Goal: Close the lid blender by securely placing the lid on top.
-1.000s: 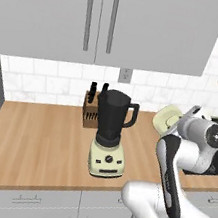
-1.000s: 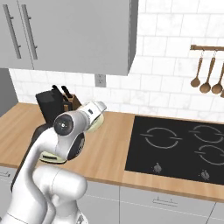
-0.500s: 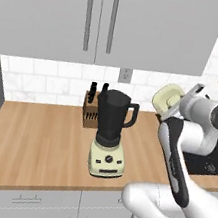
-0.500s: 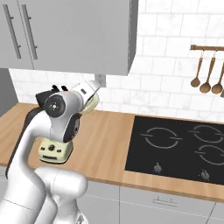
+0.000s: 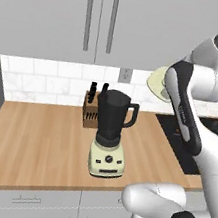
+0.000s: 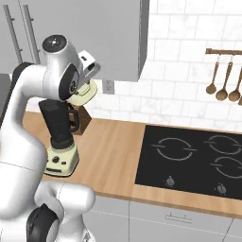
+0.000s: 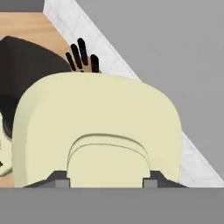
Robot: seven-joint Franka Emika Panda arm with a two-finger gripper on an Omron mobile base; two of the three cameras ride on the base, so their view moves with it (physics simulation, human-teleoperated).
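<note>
The blender (image 5: pixel 110 133) stands on the wooden counter, its dark tapered jar (image 6: pixel 58 120) open at the top over a cream base (image 6: pixel 60 159). My gripper (image 7: pixel 106 176) is shut on the pale cream lid (image 7: pixel 96 124), gripping its raised centre knob. The lid (image 5: pixel 157 82) hangs in the air higher than the jar's mouth and off to its right, partly hidden behind my forearm. From the other side the lid (image 6: pixel 85 95) shows just beyond the jar's handle. The hand view has the dark jar (image 7: pixel 26 72) at left, behind the lid.
A brown knife block (image 5: pixel 90 109) stands against the tiled wall just behind the blender. Grey wall cabinets (image 5: pixel 96 17) hang behind my raised arm. A black cooktop (image 6: pixel 191 158) lies to the right, with wooden utensils (image 6: pixel 224 80) hanging on a rail.
My arm has swung upward and toward the blender, carrying the lid from beside the jar to a spot above and right of its mouth. The blender has stayed put.
</note>
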